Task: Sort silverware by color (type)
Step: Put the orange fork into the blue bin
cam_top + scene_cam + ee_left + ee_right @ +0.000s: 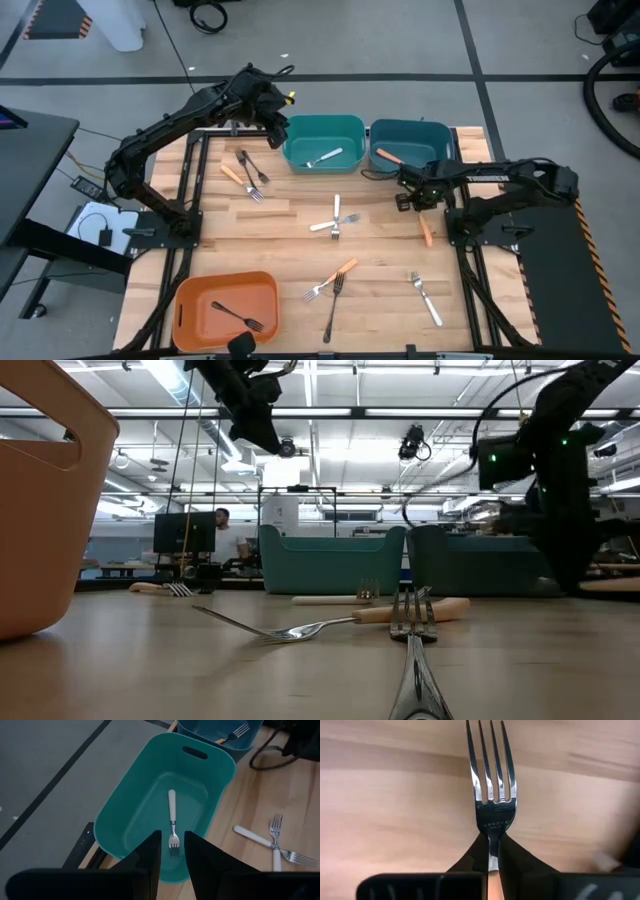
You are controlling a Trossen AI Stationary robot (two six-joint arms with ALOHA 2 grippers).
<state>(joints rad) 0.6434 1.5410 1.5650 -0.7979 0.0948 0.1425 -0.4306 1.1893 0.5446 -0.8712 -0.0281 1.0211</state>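
The silverware is small forks with orange, white or dark handles. My left gripper point(275, 118) point(172, 857) hangs open and empty over the left end of the teal bin point(322, 130). A white-handled fork point(172, 817) lies on that bin's floor. My right gripper point(408, 196) point(492, 862) is over the table just in front of the blue bin point(410, 135), shut on an orange-handled fork point(491, 780). Another orange-handled fork point(388, 155) lies in the blue bin. My right gripper pinches the orange-handled fork between its two fingers at the neck point(493, 837), just behind the tines. The fork lies level across the fingers: the tines stick out to one side of the fingertips over the wooden table, and the orange handle point(493, 887) runs back between the fingers.
Loose forks lie on the table: dark and orange ones at the left point(248, 172), two crossed white ones in the middle point(335, 220), an orange and a dark one near the front point(335, 282), and one at front right point(425, 298). The orange bin point(200, 310) holds a dark fork point(240, 318).
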